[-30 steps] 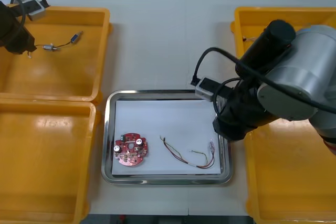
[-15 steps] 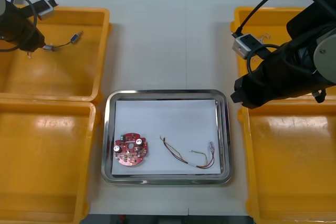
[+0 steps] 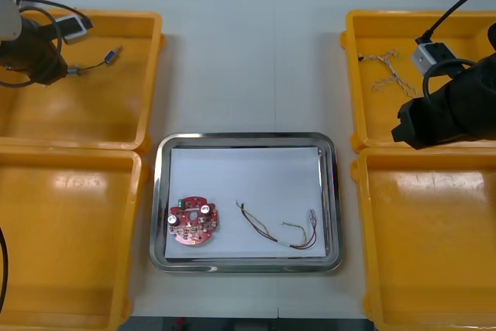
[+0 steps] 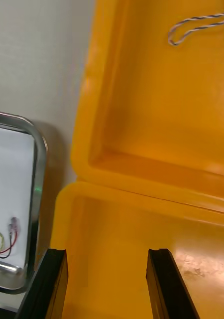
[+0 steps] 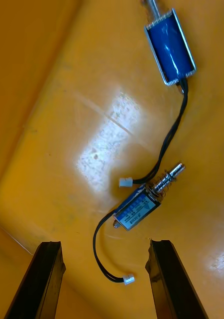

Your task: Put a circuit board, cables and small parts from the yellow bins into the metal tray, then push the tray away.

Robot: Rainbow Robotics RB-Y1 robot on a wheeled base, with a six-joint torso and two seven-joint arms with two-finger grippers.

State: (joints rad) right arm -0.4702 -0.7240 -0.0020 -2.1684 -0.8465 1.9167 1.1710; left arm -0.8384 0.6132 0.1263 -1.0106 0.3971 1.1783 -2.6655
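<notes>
1. Front view let us see the metal tray in the middle of the table, well apart from both claws.
2. We saw a round red circuit board lying inside the tray, with a red and yellow cable beside it.
3. Our left claw hung over the far left bin, well away from the tray.
4. We saw in the left wrist view that its two black fingers stood wide apart and held nothing.
5. One small metal part lay on the bin floor just ahead of that claw. It was in line with the gap between the fingers and did not touch them.
6. A thin black cable curled from that part back toward the claw and ended in a little white plug between the two fingers.
7. We saw a second small metal part farther ahead of the left claw.
8. Our right claw was over the near right bin, close to its far rim.
9. Its fingers were spread apart too, and they were empty.
10. We saw the far right bin just ahead of the right claw.
11. A twisted blue and white cable lay in that bin, well ahead of the claw.
12. We saw the tray's shiny rim off to one side of the right claw, near it but not touching.
</notes>
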